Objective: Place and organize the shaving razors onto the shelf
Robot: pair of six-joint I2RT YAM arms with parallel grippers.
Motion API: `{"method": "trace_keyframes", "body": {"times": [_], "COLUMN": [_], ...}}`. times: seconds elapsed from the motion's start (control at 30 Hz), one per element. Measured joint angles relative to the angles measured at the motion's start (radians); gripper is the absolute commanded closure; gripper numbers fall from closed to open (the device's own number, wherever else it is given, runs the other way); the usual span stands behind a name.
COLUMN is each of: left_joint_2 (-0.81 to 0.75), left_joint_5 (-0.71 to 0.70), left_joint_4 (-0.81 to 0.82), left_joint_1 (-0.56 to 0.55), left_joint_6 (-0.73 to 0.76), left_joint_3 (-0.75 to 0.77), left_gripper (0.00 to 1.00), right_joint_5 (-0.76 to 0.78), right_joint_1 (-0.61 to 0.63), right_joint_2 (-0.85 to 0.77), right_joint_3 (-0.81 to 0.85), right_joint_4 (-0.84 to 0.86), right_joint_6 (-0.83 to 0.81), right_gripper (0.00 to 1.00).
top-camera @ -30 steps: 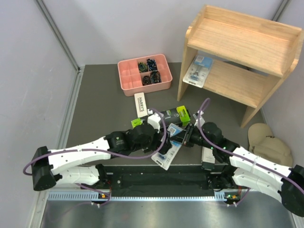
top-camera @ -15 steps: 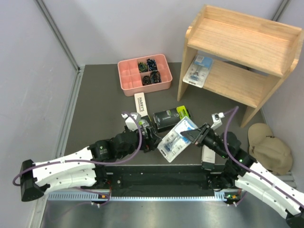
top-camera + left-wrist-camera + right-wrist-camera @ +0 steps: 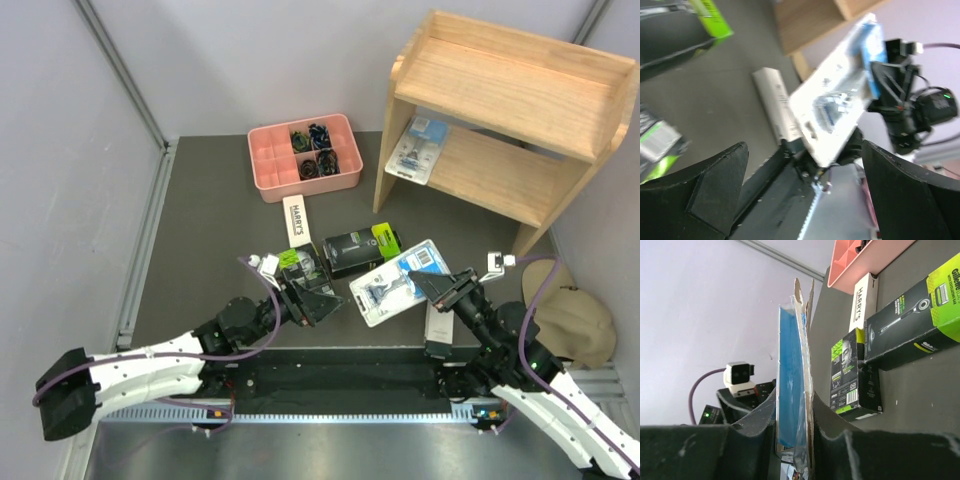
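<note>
My right gripper (image 3: 440, 282) is shut on the blue-card end of a clear blister razor pack (image 3: 395, 285), holding it off the table. In the right wrist view the pack (image 3: 794, 375) stands edge-on between the fingers (image 3: 840, 440). My left gripper (image 3: 318, 298) is open and empty, to the left of the pack, over a black box with lime-green ends (image 3: 298, 262). A second black box (image 3: 358, 248), a white box (image 3: 297, 220) and another white box (image 3: 437, 325) lie on the table. One blister pack (image 3: 418, 150) lies on the lower tier of the wooden shelf (image 3: 520, 75).
A pink divided tray (image 3: 268, 165) with small dark items sits at the back, left of the shelf. A beige cap (image 3: 572, 305) lies at the right, by the shelf's foot. Grey walls close in both sides.
The right gripper has lifted the blister pack and carried it right, away from the left gripper. The left arm has turned its gripper almost in place, jaws still open.
</note>
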Motion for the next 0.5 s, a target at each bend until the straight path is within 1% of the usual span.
{"method": "trace_keyframes", "body": {"times": [0.17,0.27,0.4,0.5], "left_joint_2": [0.13,0.216,0.297,0.36], "left_joint_5": [0.119,0.166,0.198,0.22], "left_joint_4": [0.215,0.266,0.315,0.383], "left_joint_1": [0.001,0.001,0.001,0.001], "left_joint_6": [-0.002,-0.005,-0.013,-0.026], "left_joint_3": [0.003,0.017,0.037,0.043], "left_gripper": [0.02,0.03,0.03,0.04], "right_joint_5": [0.002,0.002,0.0,-0.004], "right_joint_1": [0.0,0.0,0.0,0.0], "right_joint_2": [-0.001,-0.001,-0.001,-0.001], "right_joint_3": [0.0,0.0,0.0,0.0], "right_joint_4": [-0.002,0.0,0.004,0.007], "right_joint_6": [-0.008,-0.01,-0.018,-0.019], "right_gripper": [1.0,1.0,1.0,1.0]}}
